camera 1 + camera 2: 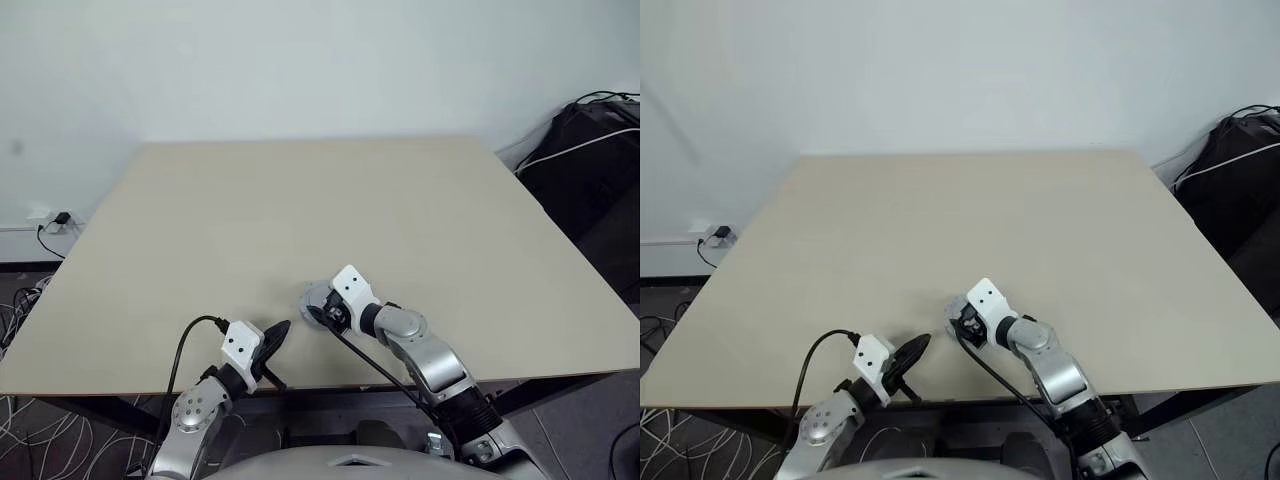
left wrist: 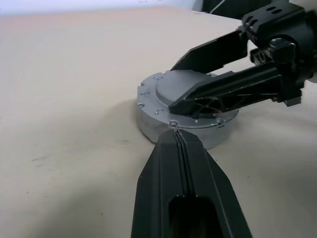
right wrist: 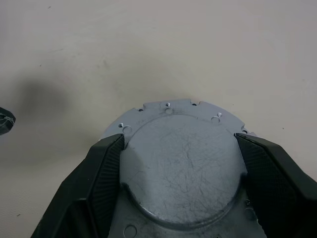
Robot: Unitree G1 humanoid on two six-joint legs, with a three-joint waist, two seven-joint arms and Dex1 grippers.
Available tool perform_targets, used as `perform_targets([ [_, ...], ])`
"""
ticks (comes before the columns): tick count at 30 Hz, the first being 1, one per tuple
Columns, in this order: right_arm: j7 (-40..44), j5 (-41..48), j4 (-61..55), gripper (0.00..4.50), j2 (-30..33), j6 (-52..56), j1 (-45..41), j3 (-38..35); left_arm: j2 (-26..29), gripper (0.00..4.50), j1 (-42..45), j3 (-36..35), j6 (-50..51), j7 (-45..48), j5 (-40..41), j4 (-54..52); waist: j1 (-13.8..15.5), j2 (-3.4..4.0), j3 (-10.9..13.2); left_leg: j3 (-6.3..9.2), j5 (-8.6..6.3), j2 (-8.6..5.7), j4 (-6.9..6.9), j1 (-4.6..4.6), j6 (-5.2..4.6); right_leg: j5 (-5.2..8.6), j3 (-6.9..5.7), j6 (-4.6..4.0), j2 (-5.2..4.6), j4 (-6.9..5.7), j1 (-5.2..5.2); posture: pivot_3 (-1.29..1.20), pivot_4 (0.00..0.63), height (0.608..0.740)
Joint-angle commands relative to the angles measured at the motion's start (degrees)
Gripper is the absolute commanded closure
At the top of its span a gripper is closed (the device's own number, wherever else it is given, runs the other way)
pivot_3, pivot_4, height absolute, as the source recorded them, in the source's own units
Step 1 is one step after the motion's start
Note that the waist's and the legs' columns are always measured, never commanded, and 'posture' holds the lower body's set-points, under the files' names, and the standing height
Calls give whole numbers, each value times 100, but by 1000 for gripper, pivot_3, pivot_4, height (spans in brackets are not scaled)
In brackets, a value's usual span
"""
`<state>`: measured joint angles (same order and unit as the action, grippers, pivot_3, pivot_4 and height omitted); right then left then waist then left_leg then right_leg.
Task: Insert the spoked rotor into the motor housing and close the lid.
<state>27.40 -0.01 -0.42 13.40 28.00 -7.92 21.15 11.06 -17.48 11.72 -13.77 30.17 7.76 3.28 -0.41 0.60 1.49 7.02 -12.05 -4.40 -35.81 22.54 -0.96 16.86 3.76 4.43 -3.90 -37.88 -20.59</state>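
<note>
On my left, the left gripper [image 1: 281,332] is moving just off the table [image 1: 300,200] near its front edge, fingers pressed together and empty, its tip aimed at the grey metal disc [image 2: 185,111] just beside it. Right of it, the right gripper [image 3: 181,171] has its fingers spread wide, one on each side of the disc's raised round lid [image 3: 184,168], touching its rim, probably to seat or steady it. I can't see the rotor.
</note>
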Motion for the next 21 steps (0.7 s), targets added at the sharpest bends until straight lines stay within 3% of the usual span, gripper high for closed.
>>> perform_targets([
  [1, -62, -150, 232, 1258, 52, 289, 150, 93, -232, 4500, 279, -277, 294, -432, 167, -439, 12, -3, -2, 1, 0, 0, 0, 0, 0, 0, -1, 0, -7, 0, 1, 0, 0, 740],
  [4, -84, -150, 227, 1258, 30, 294, 164, 108, -375, 4500, 448, -448, 807, -664, 338, -602, 19, -8, -7, 4, 0, -1, -1, -1, 0, 0, -7, 1, -6, -1, 3, 0, 0, 740],
  [8, -104, -140, 224, 1258, 6, 294, 162, 109, -542, 4500, 905, -851, 2316, -1114, 943, -907, 10, -13, -11, 8, 0, -1, -1, -1, 0, -1, -9, 3, 19, -1, 4, 0, 0, 740],
  [13, -141, -131, 220, 1258, -18, 283, 138, 106, -336, 4500, 1298, -1007, 3875, -707, 1882, -1159, -21, -14, -12, 14, 0, -1, -1, -2, 1, -2, -12, 4, 26, -1, 4, 0, 0, 740],
  [21, -171, -115, 140, 1258, -39, 303, 167, 110, -24, 4500, 2251, -1464, 5394, -562, 2584, -658, -17, -22, -10, 26, 4, -1, -2, -4, 6, -2, -16, 3, 31, -4, 7, 0, 0, 740],
])
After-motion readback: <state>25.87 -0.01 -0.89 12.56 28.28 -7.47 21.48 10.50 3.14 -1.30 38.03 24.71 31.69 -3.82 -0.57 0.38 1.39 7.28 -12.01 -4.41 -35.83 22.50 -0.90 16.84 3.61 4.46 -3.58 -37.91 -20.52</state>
